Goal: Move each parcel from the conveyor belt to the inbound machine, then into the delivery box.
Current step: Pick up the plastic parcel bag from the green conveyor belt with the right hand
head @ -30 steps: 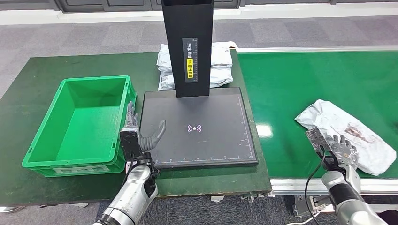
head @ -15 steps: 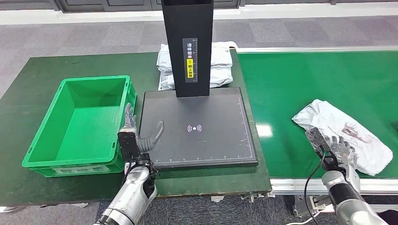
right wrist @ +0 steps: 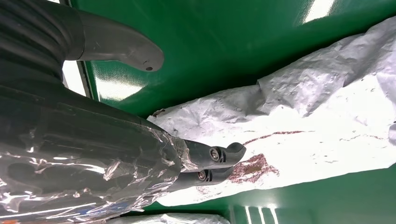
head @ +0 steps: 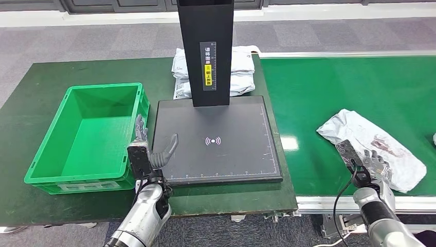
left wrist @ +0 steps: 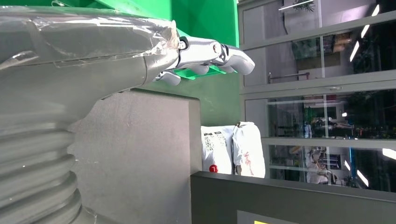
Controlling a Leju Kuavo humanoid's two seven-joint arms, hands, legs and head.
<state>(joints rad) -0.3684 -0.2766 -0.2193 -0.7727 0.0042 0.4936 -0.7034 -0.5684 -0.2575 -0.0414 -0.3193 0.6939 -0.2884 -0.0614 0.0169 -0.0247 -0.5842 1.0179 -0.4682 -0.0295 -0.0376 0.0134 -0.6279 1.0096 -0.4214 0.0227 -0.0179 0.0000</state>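
A crumpled white parcel (head: 371, 146) with red-brown marks lies on the green conveyor belt (head: 339, 87) at the right. My right hand (head: 369, 165) hovers at the parcel's near edge with fingers spread, holding nothing; in the right wrist view its fingers (right wrist: 212, 161) reach over the parcel (right wrist: 317, 126). The black inbound machine (head: 218, 139) stands in the middle, its flat plate bare. The green delivery box (head: 87, 136) sits at the left, nothing in it. My left hand (head: 149, 149) is open over the plate's near-left corner, beside the box.
Several white parcels (head: 237, 72) are stacked behind the machine's black post (head: 205, 46), seen too in the left wrist view as parcels (left wrist: 233, 149). The dark green table (head: 31, 98) carries the box and machine. Another white thing peeks in at the belt's right edge (head: 433, 138).
The parcel has drifted left along the belt. My left hand has sunk slightly; my right hand has barely moved.
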